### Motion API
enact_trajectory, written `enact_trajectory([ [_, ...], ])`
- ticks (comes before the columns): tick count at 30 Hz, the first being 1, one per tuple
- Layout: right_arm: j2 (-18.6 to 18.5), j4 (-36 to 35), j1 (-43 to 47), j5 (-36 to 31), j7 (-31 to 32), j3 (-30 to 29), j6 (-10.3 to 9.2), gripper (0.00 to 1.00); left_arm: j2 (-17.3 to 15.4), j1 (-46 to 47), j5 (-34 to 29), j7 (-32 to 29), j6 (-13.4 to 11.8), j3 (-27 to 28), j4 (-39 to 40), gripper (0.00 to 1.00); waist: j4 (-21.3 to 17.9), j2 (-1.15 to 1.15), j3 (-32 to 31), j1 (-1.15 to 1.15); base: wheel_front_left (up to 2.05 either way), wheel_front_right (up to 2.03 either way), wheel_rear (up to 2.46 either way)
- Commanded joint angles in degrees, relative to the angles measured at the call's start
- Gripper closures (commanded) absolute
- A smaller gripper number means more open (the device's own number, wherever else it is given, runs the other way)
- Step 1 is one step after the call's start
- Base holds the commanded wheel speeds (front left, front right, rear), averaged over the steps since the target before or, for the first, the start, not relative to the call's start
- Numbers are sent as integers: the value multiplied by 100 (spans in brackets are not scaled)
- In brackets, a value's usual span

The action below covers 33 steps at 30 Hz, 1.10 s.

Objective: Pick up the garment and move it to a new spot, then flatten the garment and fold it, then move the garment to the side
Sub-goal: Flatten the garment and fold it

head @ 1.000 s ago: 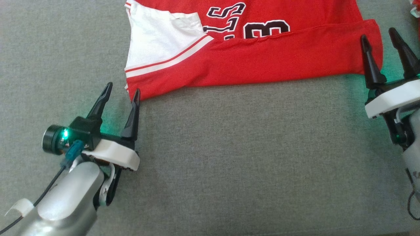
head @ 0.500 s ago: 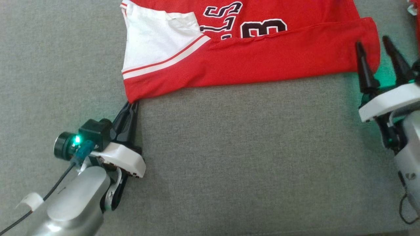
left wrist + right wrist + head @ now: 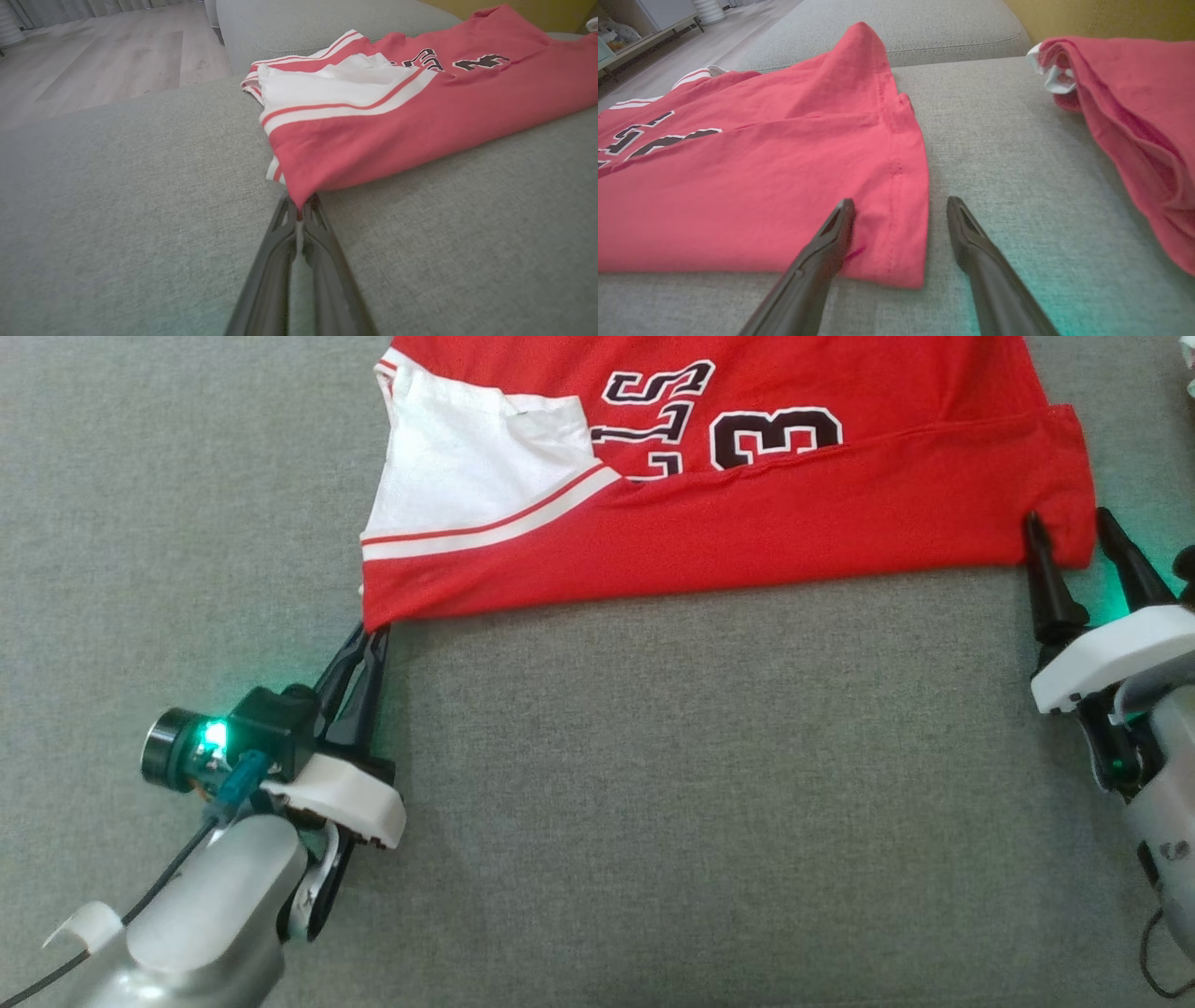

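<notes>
The garment [image 3: 747, 523] is a red jersey with a white sleeve panel and black lettering, lying flat on the grey cushion with its near hem folded up. My left gripper [image 3: 369, 635] is shut on the garment's near left corner; the left wrist view has the red corner pinched between the closed fingertips [image 3: 299, 207] of that gripper, with the garment [image 3: 373, 126] spreading beyond. My right gripper [image 3: 1067, 521] is open at the near right corner, one finger over the cloth and one just outside its edge. The right wrist view has that corner of the garment [image 3: 738, 186] lying between the open fingers of the right gripper [image 3: 900, 205].
A grey sofa cushion [image 3: 709, 784] carries everything. Another red cloth [image 3: 1134, 116] lies bunched to the right of my right gripper, below a yellow backrest [image 3: 1101, 18]. Wooden floor [image 3: 107, 51] lies past the cushion's left edge.
My left gripper has shut on the garment's near left corner. The right gripper has drawn back to the hem and now straddles the near right corner, still open. The camera shifted slightly.
</notes>
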<state>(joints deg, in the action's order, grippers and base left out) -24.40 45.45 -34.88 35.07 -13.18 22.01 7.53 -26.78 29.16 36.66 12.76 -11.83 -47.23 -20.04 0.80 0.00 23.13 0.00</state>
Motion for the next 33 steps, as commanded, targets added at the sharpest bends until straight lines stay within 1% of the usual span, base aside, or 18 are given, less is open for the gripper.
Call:
enact_trajectory([
  [1,-142,-72,87,51,-82,66,-4,0,-265,112,-40,71,-71,229,135,100,9,0,-14,0,0,0,0],
  [4,-134,-82,135,167,-24,224,-4,0,-312,61,-52,96,-91,245,158,100,23,0,-29,0,0,0,0],
  [5,-126,-104,148,245,15,279,-4,33,-320,50,-57,105,-93,249,158,100,27,0,-35,0,0,0,0],
  [6,-133,-142,159,314,30,334,-4,71,-325,41,-72,115,-98,247,162,100,32,0,-44,0,0,0,0],
  [7,-156,-196,175,376,24,384,-4,100,-328,37,-105,127,-99,238,173,100,40,0,-57,0,0,0,0],
  [11,-299,-351,291,540,-12,489,-4,100,-326,-13,-205,166,-104,214,215,100,60,0,-149,0,0,0,0],
  [14,-512,-538,498,635,-73,511,-4,100,-354,-145,-309,194,-118,196,320,100,50,0,-264,0,0,0,0],
  [18,-792,-865,898,711,-119,517,-4,100,-423,-523,-404,212,-229,185,642,100,-15,0,-439,0,0,0,0],
  [21,-1008,-1119,1243,735,-133,514,-4,100,-527,-918,-460,217,-356,169,957,100,-72,0,-551,0,0,0,0],
  [25,-1214,-1403,1803,693,-64,405,-4,100,-652,-1458,-539,221,-505,105,1395,100,-97,0,-686,0,0,0,0],
  [29,-1274,-1683,2431,639,45,126,-4,100,-748,-1920,-542,222,-604,105,1690,100,-92,0,-756,0,0,0,0],
  [33,-1211,-1945,2974,507,207,-257,-4,100,-778,-2252,-542,223,-671,56,1895,100,-96,0,-808,0,0,0,0],
])
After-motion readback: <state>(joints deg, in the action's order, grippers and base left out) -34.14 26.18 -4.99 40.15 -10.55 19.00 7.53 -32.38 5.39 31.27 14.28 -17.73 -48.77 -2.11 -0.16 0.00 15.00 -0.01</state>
